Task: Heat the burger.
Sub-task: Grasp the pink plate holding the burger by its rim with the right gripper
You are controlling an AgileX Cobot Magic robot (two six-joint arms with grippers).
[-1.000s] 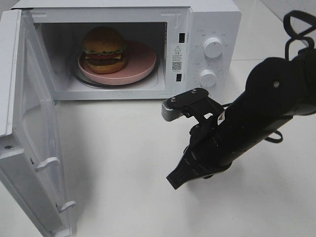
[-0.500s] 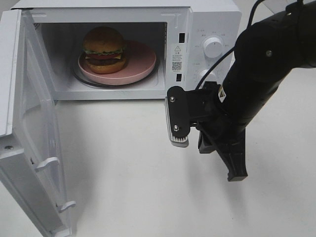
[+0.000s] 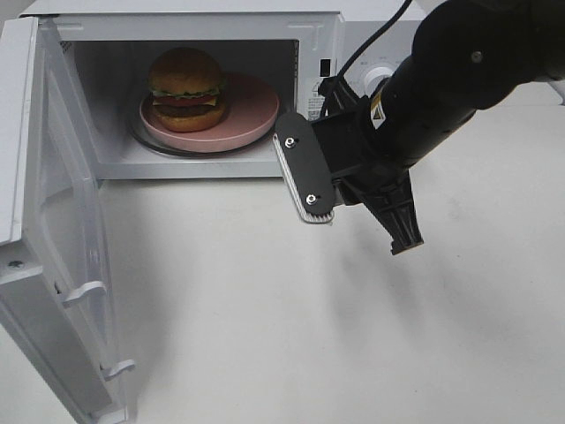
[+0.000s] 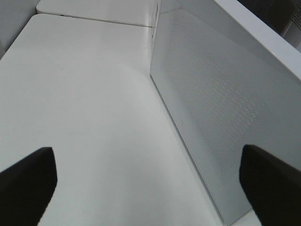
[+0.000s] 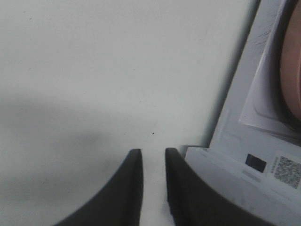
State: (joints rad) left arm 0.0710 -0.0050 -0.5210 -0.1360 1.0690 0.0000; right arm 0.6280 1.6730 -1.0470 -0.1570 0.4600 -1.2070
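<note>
The burger (image 3: pixel 185 87) is set on the pink plate (image 3: pixel 254 110) inside the microwave (image 3: pixel 371 26), whose door (image 3: pixel 53 256) is swung open; the right gripper (image 5: pixel 151 156) is held barely parted, empty, presumably ready for door-closing.

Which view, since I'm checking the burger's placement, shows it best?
Exterior high: the whole burger sits on the pink plate inside the microwave. Neither wrist view shows it; the right wrist catches only the plate's edge.

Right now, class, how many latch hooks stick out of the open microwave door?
2, both on the door edge: upper hook and lower hook, nearer its corner. None looks hidden.
</note>
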